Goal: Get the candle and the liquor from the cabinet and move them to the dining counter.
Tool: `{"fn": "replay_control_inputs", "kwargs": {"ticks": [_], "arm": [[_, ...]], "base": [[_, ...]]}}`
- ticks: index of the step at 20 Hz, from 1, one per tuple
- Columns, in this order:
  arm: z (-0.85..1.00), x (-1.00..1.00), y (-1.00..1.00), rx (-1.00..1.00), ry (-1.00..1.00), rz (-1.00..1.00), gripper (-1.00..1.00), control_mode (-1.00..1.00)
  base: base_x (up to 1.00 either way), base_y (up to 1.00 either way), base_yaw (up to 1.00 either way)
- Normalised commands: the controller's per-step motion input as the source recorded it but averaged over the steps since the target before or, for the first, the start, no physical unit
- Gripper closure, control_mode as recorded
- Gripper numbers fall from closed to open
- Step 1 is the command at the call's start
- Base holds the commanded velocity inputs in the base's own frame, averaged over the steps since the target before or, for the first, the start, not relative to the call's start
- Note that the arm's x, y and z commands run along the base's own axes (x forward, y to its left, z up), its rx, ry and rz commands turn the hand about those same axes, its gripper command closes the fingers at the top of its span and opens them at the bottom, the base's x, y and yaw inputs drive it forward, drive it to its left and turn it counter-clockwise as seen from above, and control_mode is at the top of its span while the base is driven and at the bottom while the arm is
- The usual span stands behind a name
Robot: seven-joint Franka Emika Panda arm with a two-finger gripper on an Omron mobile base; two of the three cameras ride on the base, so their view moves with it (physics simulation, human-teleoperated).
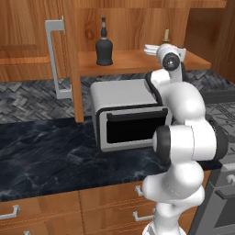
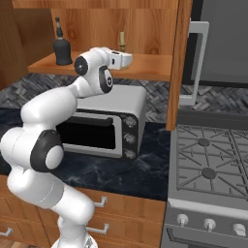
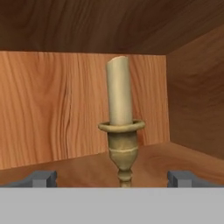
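Two dark fingertips [image 3: 40, 178] stand far apart at the bottom of our hand view, so our gripper [image 3: 112, 179] is fully spread and has hold of nothing. Between them, centred and upright, stands the candle [image 3: 121, 127] on the shelf of the open cabinet [image 3: 52, 109], near its right inner wall and in front of the back panel. We cannot tell from this view whether the tips have yet drawn level with the brass stem.

From the right base view, our gripper [image 2: 127, 59] reaches in over the shelf edge above the toaster oven [image 2: 109, 121], with the candle [image 2: 122, 42] just beyond it. The liquor [image 2: 62, 46] stands well apart toward the other end of the same shelf.

We judge ourselves in the approach to the first pick: neither item has left the cabinet. Next we should ease straight forward until the stem sits between the fingers, close low on the holder rather than the wax, then lift and back out without tipping it or clipping the door [image 2: 178, 63].
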Motion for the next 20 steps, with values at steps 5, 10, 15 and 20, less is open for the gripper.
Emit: {"fn": "replay_control_inputs", "kwargs": {"ticks": [5,10,15,20], "arm": [[0.00,0.10,-0.19,0.00,0.00,0.00,-1.00,-1.00],[0.00,0.00,-0.31,0.00,0.00,0.00,-1.00,-1.00],[0.00,0.00,-0.05,0.00,0.00,0.00,-1.00,-1.00],[0.00,0.00,0.00,0.00,0.00,0.00,-1.00,-1.00]], "base": [[0.00,0.00,0.00],[0.00,0.00,0.00],[0.00,0.00,0.00],[0.00,0.00,0.00]]}}
